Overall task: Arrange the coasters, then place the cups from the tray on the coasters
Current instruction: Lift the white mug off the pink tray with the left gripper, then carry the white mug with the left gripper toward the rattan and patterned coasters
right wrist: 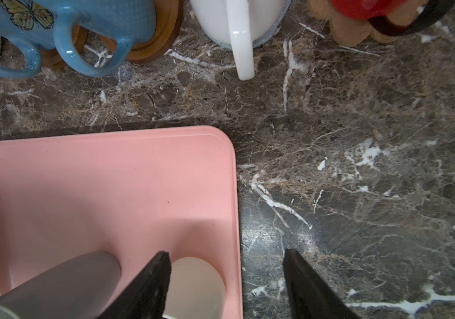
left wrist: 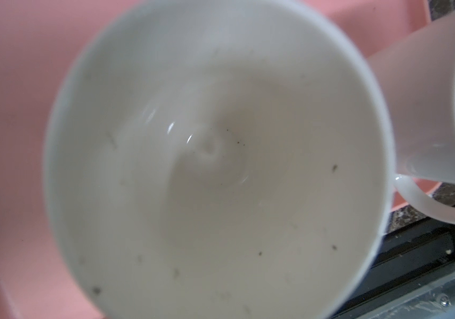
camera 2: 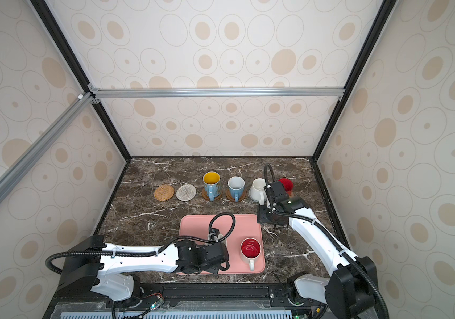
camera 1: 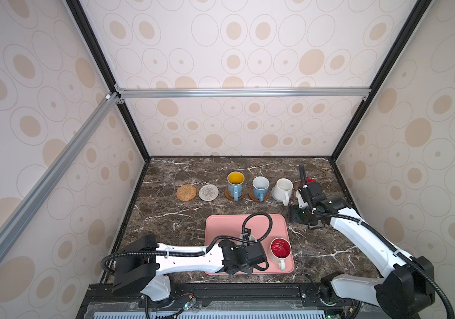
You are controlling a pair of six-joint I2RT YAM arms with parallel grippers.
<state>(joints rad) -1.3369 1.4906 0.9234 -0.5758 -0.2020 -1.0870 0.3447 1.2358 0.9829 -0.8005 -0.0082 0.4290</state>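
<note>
Nearest the lens, the grey mug (left wrist: 215,165) fills the left wrist view with its white inside, seen from straight above; its handle is not seen. The left claw (camera 1: 248,248) is closed to its narrowest directly over this mug, which stands on the tray (camera 1: 221,226). Its fingers are hidden in every view, so a grip on the wall or handle is judged likely but cannot be confirmed. Just beside it on the same tray, the white mug with red inside (camera 1: 280,248) stands upright, handle toward the near edge. The right claw (right wrist: 226,251) is held apart and empty above the tray's far right corner.

Two bare coasters, the tan rattan coaster (camera 1: 186,192) and the cream woven coaster (camera 1: 208,192), lie beyond the tray and to the left of the left claw, at the left end of the row. The left claw is judged the nearer to them. Farther right, the four placed mugs (camera 1: 260,187) are judged to be seated on coasters already.
</note>
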